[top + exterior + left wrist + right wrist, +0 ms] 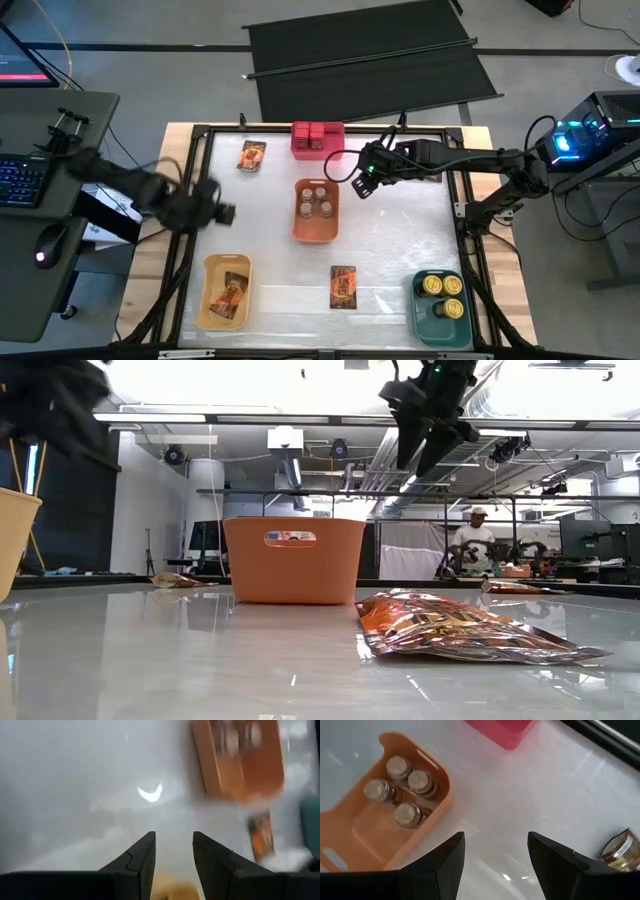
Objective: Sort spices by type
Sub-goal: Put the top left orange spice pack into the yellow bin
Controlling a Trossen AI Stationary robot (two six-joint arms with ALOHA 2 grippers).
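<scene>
Spices sit sorted in bins: red boxes in a red bin at the far edge, pale-lidded jars in an orange bin, yellow-topped tins in a green bin, and one packet in a yellow bin. Loose packets lie flat on the table at the far left, near centre and beside my right arm. My left gripper hangs open over the table's left side, above the yellow bin's far end. My right gripper hovers open, to the right of the orange bin and just beyond it.
A black frame rims the white table top. In the low view the near packet lies in front of the orange bin. A person stands in the room behind the table. Bare table lies between the bins.
</scene>
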